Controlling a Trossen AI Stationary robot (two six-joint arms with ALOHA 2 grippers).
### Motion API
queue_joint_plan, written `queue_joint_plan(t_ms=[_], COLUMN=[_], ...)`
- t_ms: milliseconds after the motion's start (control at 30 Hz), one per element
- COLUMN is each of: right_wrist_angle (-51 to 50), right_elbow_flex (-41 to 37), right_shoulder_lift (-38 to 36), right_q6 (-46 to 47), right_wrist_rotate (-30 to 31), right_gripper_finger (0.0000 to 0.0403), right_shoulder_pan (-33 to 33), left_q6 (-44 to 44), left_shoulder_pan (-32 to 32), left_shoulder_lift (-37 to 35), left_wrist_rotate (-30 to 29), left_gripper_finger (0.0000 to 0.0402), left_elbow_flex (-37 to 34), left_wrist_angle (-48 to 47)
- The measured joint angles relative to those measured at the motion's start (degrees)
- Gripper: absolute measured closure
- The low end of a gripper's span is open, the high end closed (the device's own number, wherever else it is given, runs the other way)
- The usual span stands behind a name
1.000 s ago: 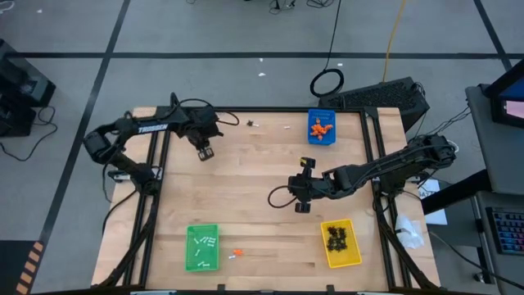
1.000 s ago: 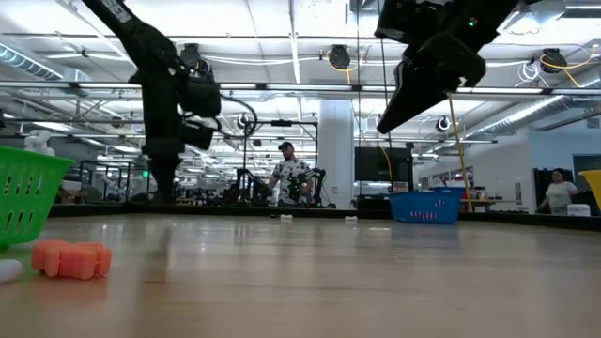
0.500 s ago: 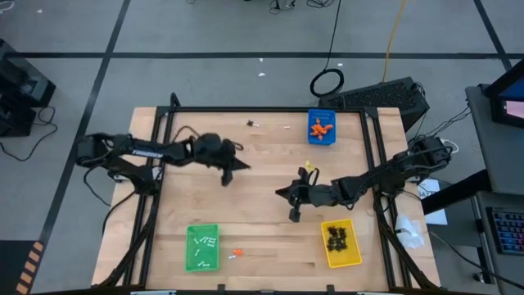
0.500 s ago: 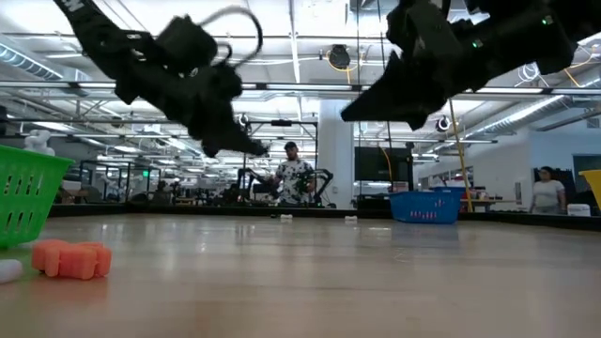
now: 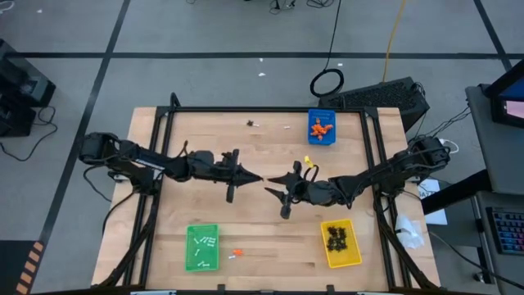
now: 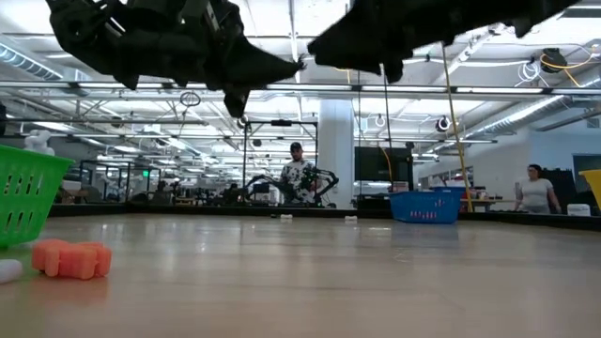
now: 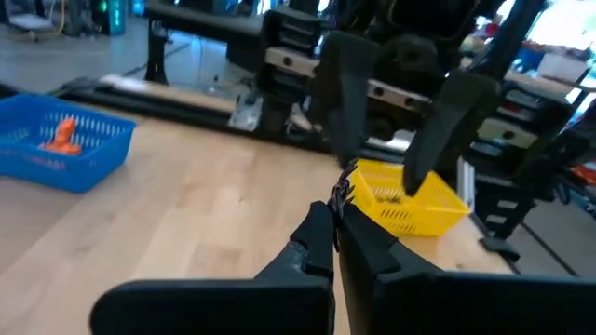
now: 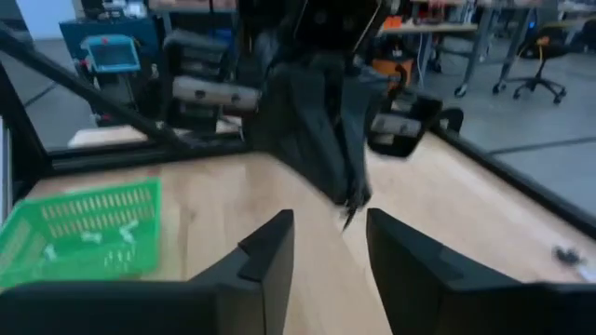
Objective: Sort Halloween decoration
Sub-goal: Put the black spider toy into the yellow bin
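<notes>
Bright, even overhead light — ceiling strips glare in the low view, wrist views blur softly.

Matt light wood table [image 5: 262, 238], perforated plastic green tray [image 5: 202, 247], blue tray [image 5: 321, 128]

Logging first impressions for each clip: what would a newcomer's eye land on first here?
The two dark arms meeting tip to tip above the table's middle: the left gripper, shut on a tiny black spider-like trinket, faces the open right gripper. Next come the coloured trays: blue tray at the far edge, green tray and yellow tray near the front.
</notes>
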Motion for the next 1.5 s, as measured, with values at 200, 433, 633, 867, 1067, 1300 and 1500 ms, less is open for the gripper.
queue_joint_plan(t_ms=[200, 433, 633, 867, 1067, 1300, 1500], right_wrist_angle=[0.1, 0.6, 0.9, 0.4, -4.2, -27.8, -55.6], right_elbow_flex=[3.2, 3.9, 3.9, 3.8, 4.2, 13.1, 21.2], right_shoulder_lift=[0.0, 0.0, 0.0, -0.4, -4.0, -6.1, -6.0], right_q6=[-2.6, -2.2, -2.1, -3.3, -3.1, 2.5, 20.2], right_wrist_rotate=[0.0, 0.0, -0.2, -0.3, -0.1, -0.1, -6.7], right_gripper_finger=[0.0276, 0.0306, 0.0386, 0.0398, 0.0401, 0.0402, 0.0402], right_shoulder_pan=[-0.3, -0.9, -0.9, -0.9, 0.2, 4.2, 10.7], left_q6=[0.0, 1.7, 1.7, 1.5, 1.5, 4.1, 5.9], left_shoulder_pan=[-1.8, -3.0, -3.1, -3.2, -3.3, -3.3, -3.3], left_shoulder_lift=[0.0, 0.0, 0.0, 0.0, -0.1, -0.1, -0.1], left_wrist_rotate=[-1.1, -1.5, -1.7, -1.6, -0.9, -0.9, -1.3], left_gripper_finger=[0.0402, 0.0402, 0.0402, 0.0383, 0.0314, 0.0255, 0.025], left_elbow_flex=[1.6, 3.4, 3.5, 3.5, 3.5, 3.3, 2.5], left_wrist_angle=[1.2, 1.5, 1.6, 1.2, -0.8, -1.8, -2.2])
